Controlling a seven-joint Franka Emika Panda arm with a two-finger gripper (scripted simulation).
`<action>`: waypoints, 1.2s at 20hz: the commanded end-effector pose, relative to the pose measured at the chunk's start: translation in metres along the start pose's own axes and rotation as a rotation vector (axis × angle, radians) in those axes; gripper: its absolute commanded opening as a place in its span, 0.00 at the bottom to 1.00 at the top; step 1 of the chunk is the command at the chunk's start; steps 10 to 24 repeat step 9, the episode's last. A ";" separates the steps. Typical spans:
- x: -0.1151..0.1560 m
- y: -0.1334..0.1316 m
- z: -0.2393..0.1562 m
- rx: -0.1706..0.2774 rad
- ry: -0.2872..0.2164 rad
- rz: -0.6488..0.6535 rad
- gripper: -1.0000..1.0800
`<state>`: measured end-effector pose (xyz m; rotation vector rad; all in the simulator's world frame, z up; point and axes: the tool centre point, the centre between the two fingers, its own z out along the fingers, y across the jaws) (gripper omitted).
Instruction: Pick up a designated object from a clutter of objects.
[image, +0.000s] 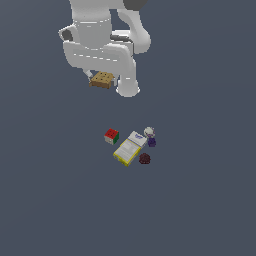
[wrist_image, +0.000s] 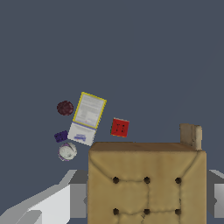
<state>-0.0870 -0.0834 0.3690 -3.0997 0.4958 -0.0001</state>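
My gripper (wrist_image: 146, 199) is pinching the tan cracker block (image: 102, 80), jaws pressed against its sides, and the block is lifted clear of the floor, well apart from the clutter. In the wrist view it fills the near field, dark dots up. Below lie the colour cube (image: 111, 136), the yellow-white flat box (image: 129, 149) just beside it, the white ball (image: 149, 132), purple bit (image: 152, 142) and maroon lump (image: 145, 159).

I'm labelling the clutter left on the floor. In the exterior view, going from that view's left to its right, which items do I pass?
Red, green and white colour cube → flat yellow-edged white box → dark maroon round lump. The white ball and small purple bit sit farthest right, one above the other.
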 end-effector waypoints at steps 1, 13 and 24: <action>0.000 0.010 -0.013 -0.001 0.000 -0.001 0.00; 0.002 0.022 -0.029 -0.002 0.000 -0.001 0.00; 0.002 0.022 -0.029 -0.002 0.000 -0.001 0.00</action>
